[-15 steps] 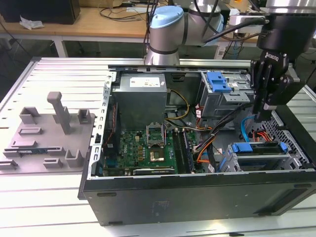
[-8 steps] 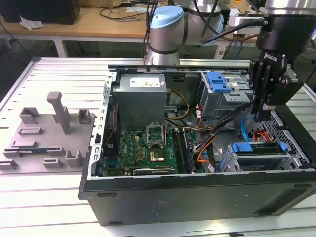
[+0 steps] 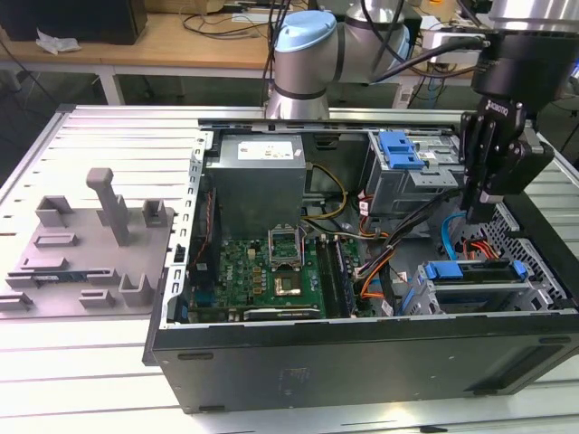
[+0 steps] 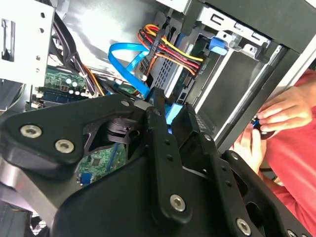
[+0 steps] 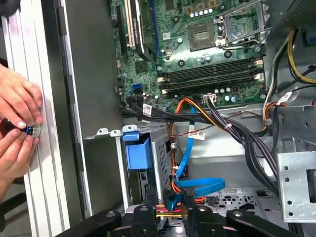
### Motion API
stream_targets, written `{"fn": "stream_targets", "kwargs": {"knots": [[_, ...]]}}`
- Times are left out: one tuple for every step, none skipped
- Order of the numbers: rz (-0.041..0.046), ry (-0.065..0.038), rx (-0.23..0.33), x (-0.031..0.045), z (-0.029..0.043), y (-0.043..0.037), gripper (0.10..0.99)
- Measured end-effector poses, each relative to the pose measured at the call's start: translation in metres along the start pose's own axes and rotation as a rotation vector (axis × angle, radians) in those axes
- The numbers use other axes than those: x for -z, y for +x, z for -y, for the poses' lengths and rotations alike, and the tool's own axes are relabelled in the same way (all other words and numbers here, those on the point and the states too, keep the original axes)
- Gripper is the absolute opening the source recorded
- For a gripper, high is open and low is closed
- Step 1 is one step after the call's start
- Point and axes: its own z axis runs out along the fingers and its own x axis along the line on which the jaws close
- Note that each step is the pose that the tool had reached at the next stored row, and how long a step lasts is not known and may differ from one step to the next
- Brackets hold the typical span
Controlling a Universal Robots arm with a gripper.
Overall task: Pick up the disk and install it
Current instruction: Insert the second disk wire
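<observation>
The disk (image 3: 475,271), grey with a bright blue carrier frame, lies flat in the lower drive cage at the exterior view's right end of the open computer case. Its blue carrier end (image 5: 138,153) shows at the mouth of that cage in the first wrist view. My black gripper (image 3: 472,215) hangs above the case, higher than the disk and apart from it. In both wrist views the gripper (image 5: 169,195) (image 4: 174,106) points down into the bay area. A blue data cable (image 5: 197,186) loops right beneath it.
A blue latch (image 3: 401,149) sits atop the upper grey cage. Bundles of cables cross between the motherboard (image 3: 271,267) and the cages. A person's hands (image 5: 19,128) (image 4: 276,116) hold a small blue-tipped part just outside the case wall. A grey parts fixture (image 3: 90,253) lies at the exterior view's left.
</observation>
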Motion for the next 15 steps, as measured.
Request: {"fn": "stream_targets", "kwargs": {"knots": [[-0.0019, -0.002, -0.001, 0.0002, 0.0004, -0.001, 0.333], [-0.0084, -0.004, 0.0, 0.0007, 0.0004, -0.0024, 0.333], [-0.0363, -0.009, 0.003, 0.0018, -0.0001, -0.0065, 0.333], [-0.0653, -0.017, 0.006, 0.0023, -0.0003, -0.0083, 0.333], [-0.0834, -0.022, 0.008, 0.002, -0.0004, -0.0093, 0.333], [-0.0874, -0.023, 0.009, 0.0017, -0.0004, -0.0099, 0.333], [-0.0903, -0.023, 0.009, 0.0015, -0.0003, -0.0107, 0.333], [-0.0915, -0.022, 0.01, 0.0018, -0.0003, -0.0129, 0.333], [-0.0914, -0.021, 0.013, 0.0022, 0.0, -0.0151, 0.333], [-0.0915, -0.02, 0.016, 0.0027, 0.0006, -0.0169, 0.333], [-0.0913, -0.02, 0.018, 0.0025, 0.002, -0.0173, 0.333], [-0.0914, -0.019, 0.019, 0.0022, 0.003, -0.0176, 0.333], [-0.0916, -0.019, 0.019, 0.002, 0.003, -0.0176, 0.333], [-0.0913, -0.019, 0.019, 0.0015, 0.003, -0.0178, 0.333], [-0.0914, -0.019, 0.019, 0.001, 0.003, -0.018, 0.333]]}}
